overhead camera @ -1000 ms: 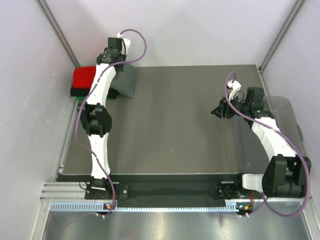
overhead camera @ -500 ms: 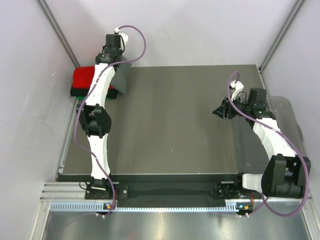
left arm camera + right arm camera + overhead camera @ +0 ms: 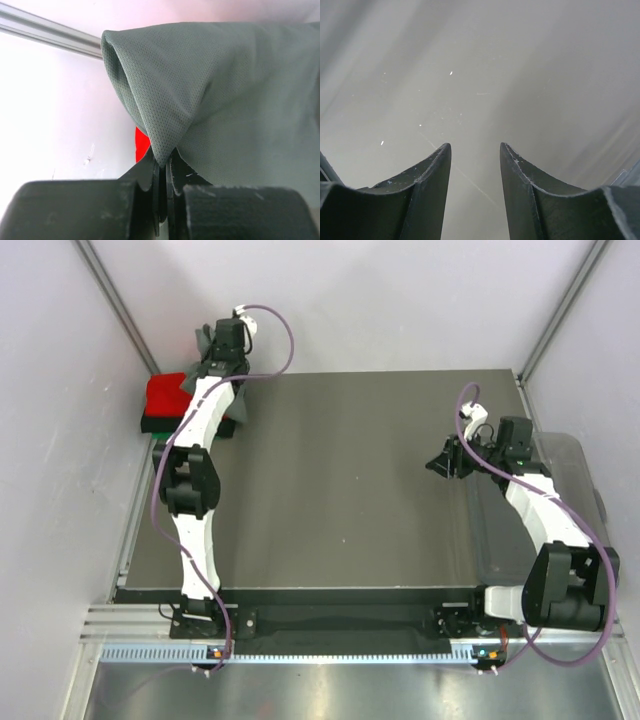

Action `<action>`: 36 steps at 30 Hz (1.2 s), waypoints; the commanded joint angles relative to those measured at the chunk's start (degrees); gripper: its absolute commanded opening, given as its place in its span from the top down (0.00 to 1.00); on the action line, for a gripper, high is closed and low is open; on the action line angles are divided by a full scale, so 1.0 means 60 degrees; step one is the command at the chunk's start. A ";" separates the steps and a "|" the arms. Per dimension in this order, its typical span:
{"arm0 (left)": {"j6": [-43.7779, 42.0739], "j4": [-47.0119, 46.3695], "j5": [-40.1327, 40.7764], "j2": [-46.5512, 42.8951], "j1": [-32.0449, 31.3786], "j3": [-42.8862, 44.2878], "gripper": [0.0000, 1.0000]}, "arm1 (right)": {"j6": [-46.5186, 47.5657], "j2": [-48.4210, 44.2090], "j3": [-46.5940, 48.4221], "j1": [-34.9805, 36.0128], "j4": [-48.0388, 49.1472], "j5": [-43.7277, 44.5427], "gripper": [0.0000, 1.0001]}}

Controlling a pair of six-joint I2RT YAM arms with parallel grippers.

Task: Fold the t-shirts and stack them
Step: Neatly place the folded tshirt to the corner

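The grey shirt [image 3: 225, 90] is pinched by a fold in the closed left gripper [image 3: 164, 167] over the red shirt [image 3: 165, 392] at ten o'clock on the table [image 3: 340, 490], evidently for stacking, while the right gripper [image 3: 475, 150] is held empty, jaws half apart, at three o'clock.

The grey t-shirt [image 3: 230, 95] shows a fine dotted mesh, the folded t-shirt [image 3: 165, 393] is red, the table [image 3: 350, 490] dark grey.
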State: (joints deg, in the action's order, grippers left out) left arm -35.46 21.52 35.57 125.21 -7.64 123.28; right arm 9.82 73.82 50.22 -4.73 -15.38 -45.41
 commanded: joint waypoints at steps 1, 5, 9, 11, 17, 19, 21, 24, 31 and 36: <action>-0.1293 -0.2397 0.1013 -0.0653 0.0043 -0.0638 1.00 | 0.0047 0.0059 -0.0034 -0.0149 0.0527 -0.0357 0.56; -0.1662 -0.2854 0.1161 -0.0375 0.0233 -0.0802 1.00 | 0.0047 0.0147 -0.0020 -0.0149 0.0556 -0.0386 0.56; -0.1751 -0.3015 0.1088 -0.0141 0.0599 -0.0567 1.00 | 0.0047 0.0250 -0.0020 -0.0163 0.0570 -0.0401 0.56; -0.1896 -0.3146 0.1088 -0.0023 0.0672 -0.0494 1.00 | 0.0047 0.0265 -0.0005 -0.0163 0.0571 -0.0401 0.56; -0.2438 -0.3513 0.1044 0.0416 0.0979 -0.0274 1.00 | 0.0018 0.0382 0.0010 -0.0163 0.0585 -0.0401 0.56; -0.2643 -0.3774 0.1029 0.0693 0.1053 -0.0157 1.00 | 0.0018 0.0411 0.0024 -0.0163 0.0571 -0.0386 0.56; -0.2804 -0.3923 0.1015 0.0985 0.1141 0.0077 1.00 | 0.0018 0.0440 0.0010 -0.0163 0.0571 -0.0386 0.56; -0.3169 -0.4330 0.1102 0.1367 0.1214 0.0326 1.00 | 0.0018 0.0484 0.0010 -0.0163 0.0571 -0.0371 0.56; -0.3230 -0.4377 0.1337 0.1940 0.1595 0.0883 1.00 | 0.0018 0.0543 0.0010 -0.0164 0.0600 -0.0357 0.56; -0.3186 -0.4378 0.1279 0.1940 0.1742 0.0810 1.00 | 0.0018 0.0601 0.0024 -0.0178 0.0600 -0.0357 0.56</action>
State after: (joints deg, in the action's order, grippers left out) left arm -54.15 0.16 41.67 137.58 1.87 125.21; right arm 9.39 77.12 50.13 -5.06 -14.48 -46.33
